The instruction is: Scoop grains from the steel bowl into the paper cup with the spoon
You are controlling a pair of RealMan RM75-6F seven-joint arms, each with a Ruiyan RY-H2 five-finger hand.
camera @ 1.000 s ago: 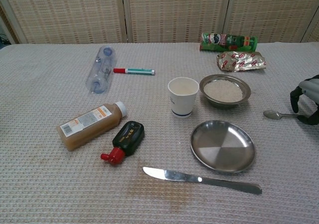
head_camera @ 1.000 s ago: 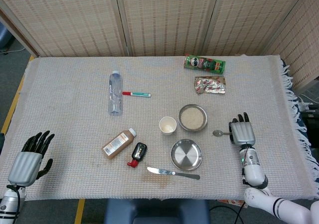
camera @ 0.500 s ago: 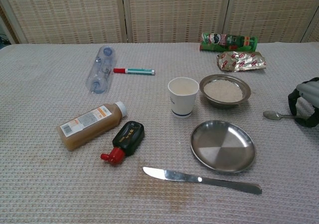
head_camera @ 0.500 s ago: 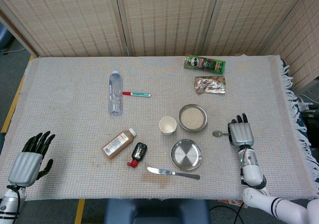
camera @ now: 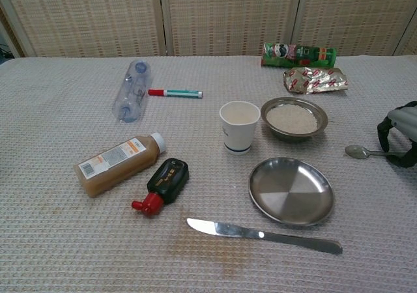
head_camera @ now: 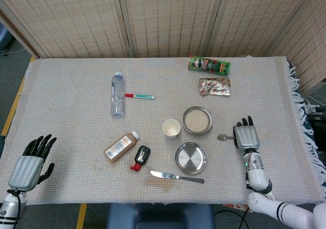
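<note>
Contact between the right hand [camera: 401, 133] and the spoon [camera: 365, 152] handle cannot be made out: the hand is cut off at the chest view's edge, its fingers curled over the handle end. Only the head view shows the left hand [head_camera: 31, 161], held open and empty. The spoon's bowl is seen on the table [head_camera: 71, 112] beside the steel bowl [head_camera: 197, 120] and paper cup [head_camera: 171, 128].

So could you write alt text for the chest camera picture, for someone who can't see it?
At the right edge of a cloth-covered table, the robot's right hand curls over the handle of a spoon lying flat. Left of it sit a steel bowl of white grains, a paper cup and an empty steel plate, with a knife, bottles and snack packs scattered around.
</note>
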